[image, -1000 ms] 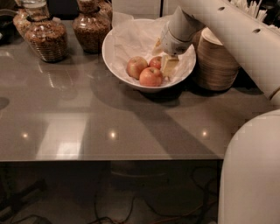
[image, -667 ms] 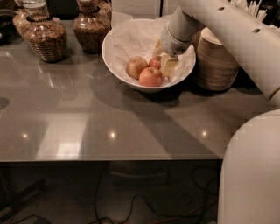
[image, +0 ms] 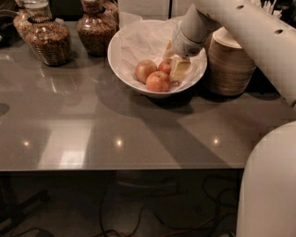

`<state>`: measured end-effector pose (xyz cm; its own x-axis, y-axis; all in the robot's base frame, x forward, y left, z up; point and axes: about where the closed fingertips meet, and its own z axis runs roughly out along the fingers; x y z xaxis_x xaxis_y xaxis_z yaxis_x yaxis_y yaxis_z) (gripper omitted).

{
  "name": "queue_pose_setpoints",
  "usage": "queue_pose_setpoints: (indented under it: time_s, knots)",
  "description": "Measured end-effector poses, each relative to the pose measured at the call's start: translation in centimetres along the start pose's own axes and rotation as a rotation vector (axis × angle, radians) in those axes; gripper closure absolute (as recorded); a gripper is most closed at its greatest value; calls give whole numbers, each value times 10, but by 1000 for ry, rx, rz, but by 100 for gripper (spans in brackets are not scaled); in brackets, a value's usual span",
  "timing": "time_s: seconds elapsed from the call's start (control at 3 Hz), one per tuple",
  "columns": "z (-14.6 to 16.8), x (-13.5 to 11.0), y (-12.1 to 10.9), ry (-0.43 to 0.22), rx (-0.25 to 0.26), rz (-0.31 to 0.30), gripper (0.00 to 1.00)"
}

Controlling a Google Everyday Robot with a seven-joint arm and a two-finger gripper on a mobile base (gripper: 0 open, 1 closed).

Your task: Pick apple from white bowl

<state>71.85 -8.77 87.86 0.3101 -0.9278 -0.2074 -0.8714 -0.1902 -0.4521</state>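
A glossy grey table (image: 138,134) fills the scene, with light spots mirrored in its top. At the far left stand two glass jars. The left jar (image: 48,40) is round-bellied and filled with brown, grainy stuff. The second jar (image: 95,28) stands just to its right and a little farther back, holding the same sort of filling.

Right of the jars, at the far middle of the table, sits the white bowl (image: 121,65). It is one wide, round, shiny bowl, lined with a crinkled white paper lining (image: 143,39) that rises above the far rim.

Three apples lie in the near half of the bowl, close together and touching. The left apple (image: 145,70) is yellowish red, the near apple (image: 158,81) is redder, and the far apple (image: 165,65) is partly hidden behind the other two.

The gripper (image: 177,68) is down inside the bowl at the right side of the apples, right against the near and far ones. It is closed, but I cannot tell whether it holds anything. The white arm (image: 240,32) slants down to it from the far right.

Just right of the white bowl, close to its rim, stands one stack of beige disposable bowls (image: 230,65). Behind it some pale sticks (image: 268,6) poke up, too small to tell what they are. The robot's white body (image: 268,185) fills the near right corner. Dark cables (image: 120,222) lie on the floor under the table.
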Motion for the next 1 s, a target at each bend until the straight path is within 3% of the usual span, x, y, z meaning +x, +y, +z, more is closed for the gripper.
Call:
queue_pose_setpoints:
  time_s: [0.33,1.0]
  knots:
    - [-25,-10,-8,-20,67,-6,100]
    - [-81,-26,-17,-133,195,25,100]
